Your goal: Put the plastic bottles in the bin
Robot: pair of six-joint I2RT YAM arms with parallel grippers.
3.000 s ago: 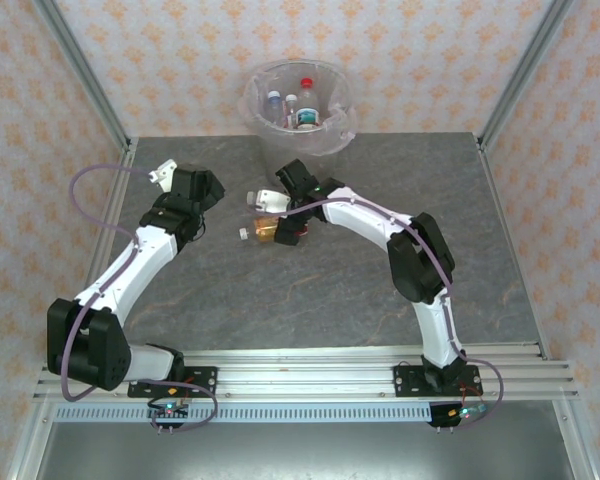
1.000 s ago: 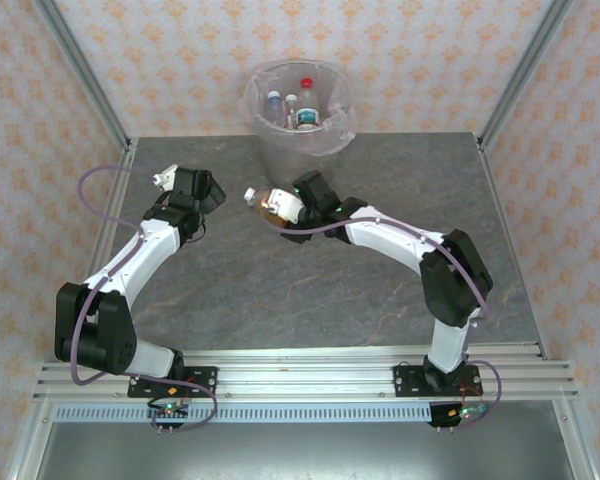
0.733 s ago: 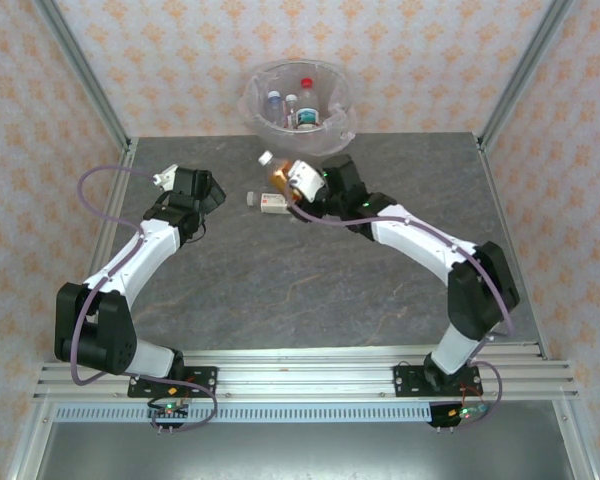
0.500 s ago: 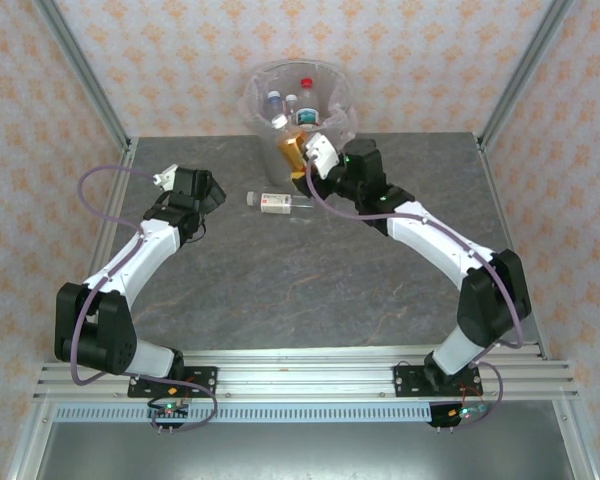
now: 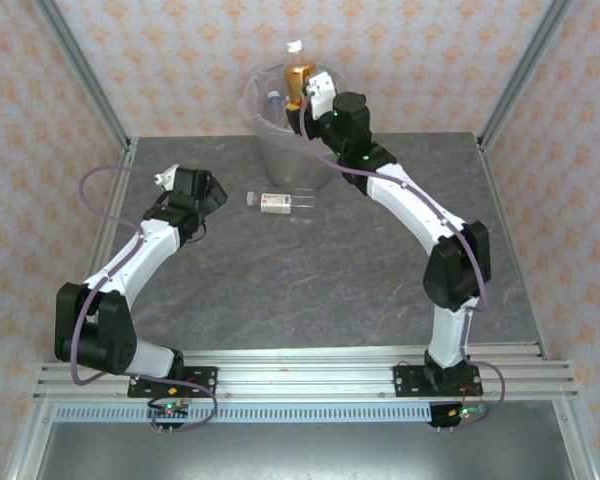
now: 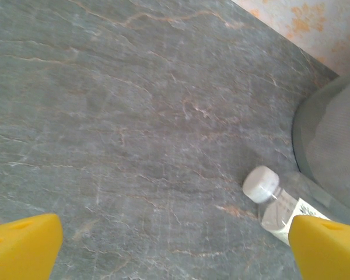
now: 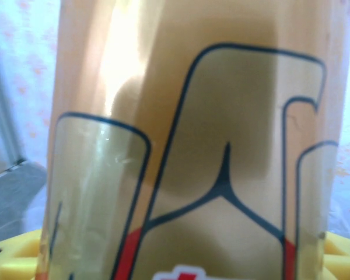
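Note:
My right gripper is shut on an amber-labelled bottle with a white cap, held upright over the bin at the table's far edge. The right wrist view is crowded by that bottle's amber label. Another bottle shows inside the bin. One clear bottle with a white cap and a red-white label lies on the table in front of the bin; its cap shows beyond my left gripper's yellow fingertips. My left gripper is open, just left of that bottle.
The grey stone table stretches between the arms. Aluminium frame posts and patterned walls close in the left, right and back sides. The bin's translucent wall rises at the right of the left wrist view.
My right gripper has lifted the amber bottle off the table and carried it back and up to above the bin. The left arm has barely moved.

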